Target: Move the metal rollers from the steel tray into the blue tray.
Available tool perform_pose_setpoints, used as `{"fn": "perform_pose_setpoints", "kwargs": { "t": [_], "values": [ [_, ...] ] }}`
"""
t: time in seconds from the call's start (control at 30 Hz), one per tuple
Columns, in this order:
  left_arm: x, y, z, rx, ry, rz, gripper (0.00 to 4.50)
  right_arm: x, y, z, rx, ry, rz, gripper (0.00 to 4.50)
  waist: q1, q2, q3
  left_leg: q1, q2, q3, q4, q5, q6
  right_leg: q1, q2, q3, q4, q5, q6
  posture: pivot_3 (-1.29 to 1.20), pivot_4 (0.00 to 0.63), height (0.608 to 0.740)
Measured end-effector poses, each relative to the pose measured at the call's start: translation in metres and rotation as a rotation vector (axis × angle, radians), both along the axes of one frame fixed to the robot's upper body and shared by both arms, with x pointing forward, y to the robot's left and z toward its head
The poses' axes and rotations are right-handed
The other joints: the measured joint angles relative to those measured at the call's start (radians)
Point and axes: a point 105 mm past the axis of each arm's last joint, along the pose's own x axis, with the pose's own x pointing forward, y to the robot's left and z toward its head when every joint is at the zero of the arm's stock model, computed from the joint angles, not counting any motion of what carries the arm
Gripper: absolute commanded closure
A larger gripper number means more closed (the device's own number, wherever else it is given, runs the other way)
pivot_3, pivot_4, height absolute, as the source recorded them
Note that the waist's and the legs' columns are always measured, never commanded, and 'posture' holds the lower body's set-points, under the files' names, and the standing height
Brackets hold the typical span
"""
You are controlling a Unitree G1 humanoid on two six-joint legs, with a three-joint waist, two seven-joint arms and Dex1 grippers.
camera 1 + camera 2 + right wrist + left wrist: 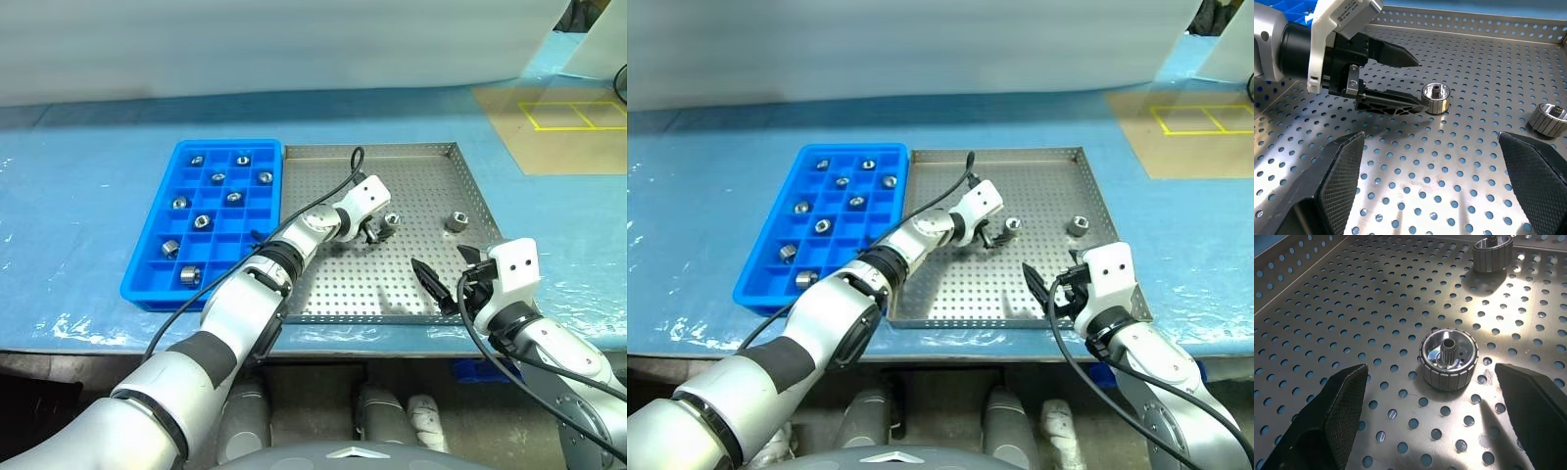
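On the steel tray, a roller stands hole-up straight ahead between the spread fingers of the left gripper, farther than the right gripper, also spread, near the tray's front edge.

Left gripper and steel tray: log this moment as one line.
left gripper: open, straddling roller | right gripper: open, idle | steel tray: two rollers left | blue tray: partly filled

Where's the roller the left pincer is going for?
In the head view the roller lies mid steel tray, between the open left pincer's fingers.
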Motion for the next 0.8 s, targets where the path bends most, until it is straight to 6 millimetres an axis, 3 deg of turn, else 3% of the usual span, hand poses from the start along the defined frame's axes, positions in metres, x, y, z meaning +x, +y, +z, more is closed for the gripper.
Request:
{"fn": "perform_pose_setpoints", "kwargs": {
  "t": [0.4, 0.63, 0.8],
  "values": [
    [-0.001, 0.000, -0.002, 0.021, -0.007, -0.008, 0.14, -0.009, 0.006, -0.004, 0.014, 0.013, -0.015, 0.00, -0.006, 0.000, 0.000, 0.000, 0.000, 0.000, -0.001, 0.000, 0.000, 0.000, 0.000, 0.000, -0.001, -0.002, 0.003, -0.38, 0.150, 0.740],
    [-0.002, -0.002, 0.001, 0.001, -0.012, -0.023, 0.14, -0.016, -0.009, -0.004, -0.031, 0.027, -0.083, 0.00, -0.021, -0.001, 0.000, 0.000, 0.000, 0.001, -0.001, 0.000, 0.000, -0.001, 0.000, 0.000, -0.001, -0.004, 0.007, -0.36, 0.150, 0.740],
    [-0.002, -0.005, 0.016, -0.087, -0.016, -0.046, 0.14, -0.007, -0.021, -0.002, -0.080, 0.032, -0.128, 0.00, -0.020, -0.001, 0.000, 0.000, 0.000, 0.001, -0.001, 0.000, 0.000, -0.001, 0.000, 0.000, -0.001, -0.004, 0.007, -0.29, 0.150, 0.740]
  ]
}}
